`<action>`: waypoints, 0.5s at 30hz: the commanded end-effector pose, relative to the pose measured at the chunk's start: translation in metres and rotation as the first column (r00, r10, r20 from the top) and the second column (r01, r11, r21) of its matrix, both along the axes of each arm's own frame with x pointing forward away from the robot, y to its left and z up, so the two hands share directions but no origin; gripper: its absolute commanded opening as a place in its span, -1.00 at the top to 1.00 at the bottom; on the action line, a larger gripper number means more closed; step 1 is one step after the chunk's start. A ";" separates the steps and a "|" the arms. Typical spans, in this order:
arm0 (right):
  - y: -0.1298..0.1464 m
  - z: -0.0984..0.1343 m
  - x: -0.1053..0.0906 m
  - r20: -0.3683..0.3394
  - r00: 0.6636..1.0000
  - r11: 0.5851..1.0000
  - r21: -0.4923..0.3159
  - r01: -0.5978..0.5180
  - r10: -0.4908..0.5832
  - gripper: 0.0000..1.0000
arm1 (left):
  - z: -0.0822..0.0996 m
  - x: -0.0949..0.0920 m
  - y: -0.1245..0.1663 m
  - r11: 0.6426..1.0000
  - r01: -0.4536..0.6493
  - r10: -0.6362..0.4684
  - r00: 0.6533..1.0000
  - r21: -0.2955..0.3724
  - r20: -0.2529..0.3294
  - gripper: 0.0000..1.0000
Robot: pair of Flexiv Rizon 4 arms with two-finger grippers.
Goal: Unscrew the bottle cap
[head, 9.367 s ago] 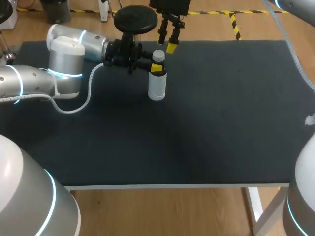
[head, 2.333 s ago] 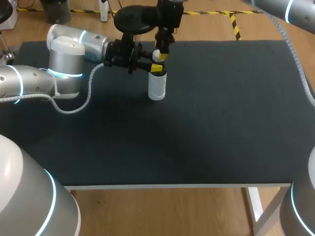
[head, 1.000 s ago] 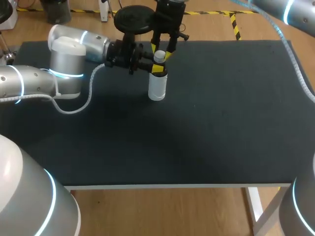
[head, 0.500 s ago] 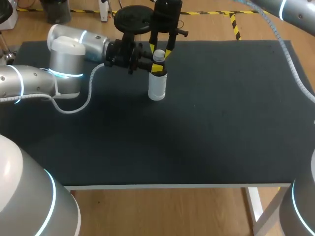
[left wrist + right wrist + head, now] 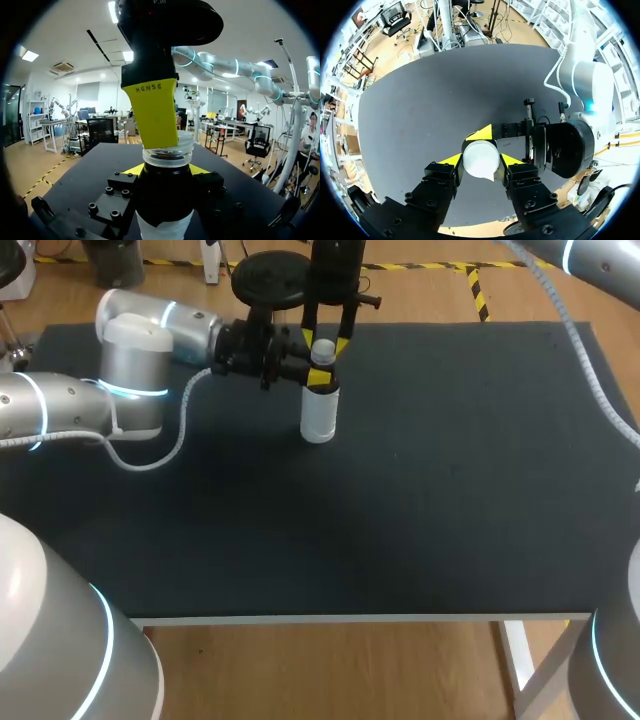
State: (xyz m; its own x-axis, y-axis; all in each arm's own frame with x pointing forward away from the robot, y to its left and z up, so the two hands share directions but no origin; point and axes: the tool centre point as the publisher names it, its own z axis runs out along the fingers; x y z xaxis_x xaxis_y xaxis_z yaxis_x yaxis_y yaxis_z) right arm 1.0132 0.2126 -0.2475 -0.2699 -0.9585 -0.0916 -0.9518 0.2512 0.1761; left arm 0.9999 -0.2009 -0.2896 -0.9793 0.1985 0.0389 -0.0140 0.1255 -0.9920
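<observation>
Left gripper (image 5: 316, 378): clamped on the bottle (image 5: 319, 418) from the side, with one yellow-tipped finger on each flank of the shoulder, just under the neck. In the left wrist view the bottle fills the space between the finger blocks, and a yellow tip shows at either side of it. The bottle stands upright on the dark table (image 5: 450, 500). Its white-labelled body runs from the left gripper down to the table top, and its neck and cap (image 5: 322, 348) rise above that gripper. Right gripper (image 5: 325, 342): directly over the bottle, pointing straight down, fingers part shut, one to each side of the cap and level with it. In the right wrist view the cap's white top is centred between the two yellow tips, which rest against its rim. In the head view the fingers stand against the cap's sides, so a pinch is likely. In the left wrist view, one yellow finger of the right gripper stands just ahead of the left gripper and overlaps the near side of the cap; the other finger is hidden behind the cap. The cap sits level on the neck. The right gripper is immediately above the left. Whether the two grippers touch cannot be told.
</observation>
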 end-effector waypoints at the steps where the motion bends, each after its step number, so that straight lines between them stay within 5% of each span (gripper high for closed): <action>1: 0.000 0.012 0.003 -0.014 1.000 1.000 0.005 -0.006 0.006 1.00 | -0.003 0.001 0.001 1.000 0.004 -0.004 1.000 0.003 -0.001 1.00; 11: 0.002 0.017 0.002 -0.022 1.000 1.000 -0.024 0.011 -0.012 1.00 | -0.003 0.001 0.001 1.000 0.004 -0.004 1.000 0.003 -0.001 1.00; 12: 0.002 0.017 0.003 -0.024 0.999 0.999 -0.029 0.033 -0.033 0.78 | -0.003 0.001 0.001 1.000 0.004 -0.004 1.000 0.003 -0.001 1.00; 13: 0.002 0.017 0.003 -0.021 0.998 0.998 -0.038 0.058 -0.059 -0.36 | -0.003 0.001 0.001 1.000 0.004 -0.004 1.000 0.003 -0.001 1.00; 14: 0.003 0.018 0.004 -0.018 0.997 0.996 -0.036 0.076 -0.077 -1.00 | -0.003 0.001 0.001 1.000 0.004 -0.004 1.000 0.003 -0.001 1.00; 15: 0.003 0.018 0.004 -0.022 0.996 0.995 -0.040 0.090 -0.091 -1.00 | -0.003 0.001 0.001 1.000 0.004 -0.004 1.000 0.003 -0.001 1.00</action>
